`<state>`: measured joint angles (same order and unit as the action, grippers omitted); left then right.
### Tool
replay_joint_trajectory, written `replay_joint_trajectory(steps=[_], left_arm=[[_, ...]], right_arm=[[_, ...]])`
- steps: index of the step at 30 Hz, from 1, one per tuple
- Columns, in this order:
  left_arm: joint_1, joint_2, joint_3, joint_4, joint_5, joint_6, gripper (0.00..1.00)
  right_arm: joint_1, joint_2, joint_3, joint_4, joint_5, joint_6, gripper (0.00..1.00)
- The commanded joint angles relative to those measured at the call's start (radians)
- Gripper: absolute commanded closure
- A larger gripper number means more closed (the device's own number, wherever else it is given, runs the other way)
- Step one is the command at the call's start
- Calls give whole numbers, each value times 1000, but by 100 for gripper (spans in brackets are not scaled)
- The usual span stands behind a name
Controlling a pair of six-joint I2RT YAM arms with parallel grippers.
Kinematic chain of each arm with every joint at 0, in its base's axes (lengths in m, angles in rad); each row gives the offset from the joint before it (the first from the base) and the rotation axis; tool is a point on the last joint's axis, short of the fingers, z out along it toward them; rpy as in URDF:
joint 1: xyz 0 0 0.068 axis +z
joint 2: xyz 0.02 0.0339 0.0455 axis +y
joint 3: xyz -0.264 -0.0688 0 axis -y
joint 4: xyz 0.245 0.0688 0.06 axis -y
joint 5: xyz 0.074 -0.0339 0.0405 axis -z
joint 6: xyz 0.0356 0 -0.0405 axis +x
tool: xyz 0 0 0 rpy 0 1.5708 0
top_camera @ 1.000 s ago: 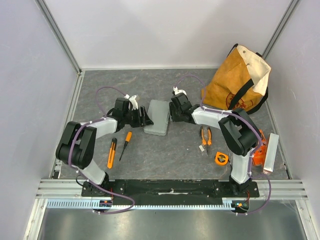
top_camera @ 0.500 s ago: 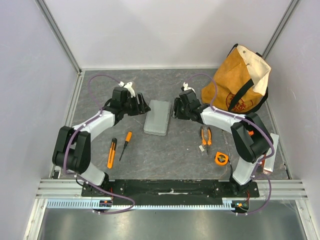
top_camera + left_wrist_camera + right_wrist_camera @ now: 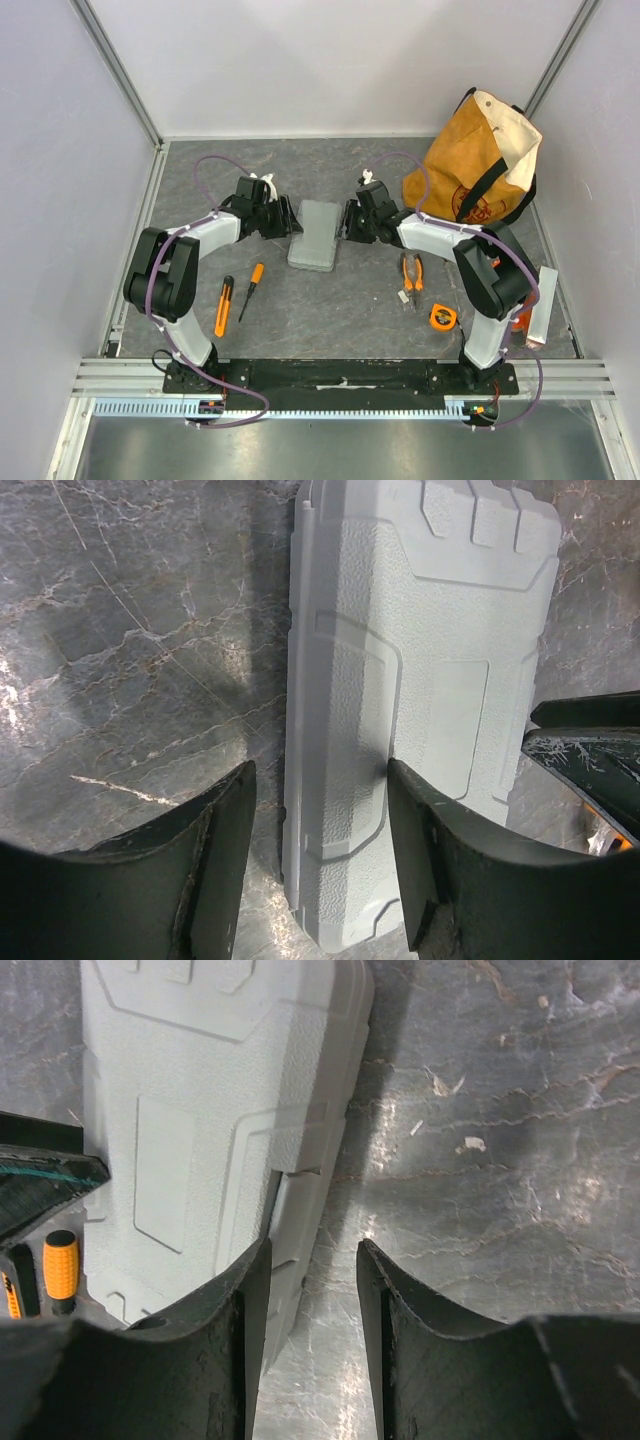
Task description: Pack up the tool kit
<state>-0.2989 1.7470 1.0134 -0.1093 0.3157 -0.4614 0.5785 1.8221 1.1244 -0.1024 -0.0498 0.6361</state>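
Observation:
The tool kit case [image 3: 315,235] lies closed and flat on the grey mat. It fills only part of the left wrist view [image 3: 420,670] and of the right wrist view [image 3: 200,1100]. My left gripper [image 3: 287,222] is open at the case's left side; in its wrist view [image 3: 320,855] the jaws straddle that edge, one finger over the lid. My right gripper [image 3: 346,224] is open at the case's right side, its jaws [image 3: 312,1335] straddling the edge by the latch. Loose on the mat are an orange knife [image 3: 223,306], a screwdriver [image 3: 251,289], pliers [image 3: 411,275] and a tape measure [image 3: 443,317].
A tan canvas bag [image 3: 480,175] with black straps stands at the back right. A small orange box [image 3: 515,306] and a pale flat bar [image 3: 545,305] lie by the right arm. White walls enclose the mat at the back and on both sides.
Both grippers have moved in closer to the case's two sides than half a second ago. The case and the loose tools have not moved.

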Motion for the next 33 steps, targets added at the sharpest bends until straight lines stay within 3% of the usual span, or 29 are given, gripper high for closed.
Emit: replay_joint_trajectory(steps=[1,12,17,20,27,33], left_arm=[[-2,14,31,-33,19,10,41],[-2,40,25,-76,26,18,46],[-2,77,45,-182,20,-25,45],[-2,94,30,-216,-3,-46,50],[-2,137,60,-312,-38,-30,76],[-2,164,111,-407,-38,-25,83]], right_arm=[[1,28,31,46,-25,10,54],[7,72,66,7,21,-1,55],[89,118,146,-133,215,-87,56],[133,150,187,-206,326,-105,58],[201,224,271,-368,569,-130,63],[221,253,296,-485,714,-87,80]])
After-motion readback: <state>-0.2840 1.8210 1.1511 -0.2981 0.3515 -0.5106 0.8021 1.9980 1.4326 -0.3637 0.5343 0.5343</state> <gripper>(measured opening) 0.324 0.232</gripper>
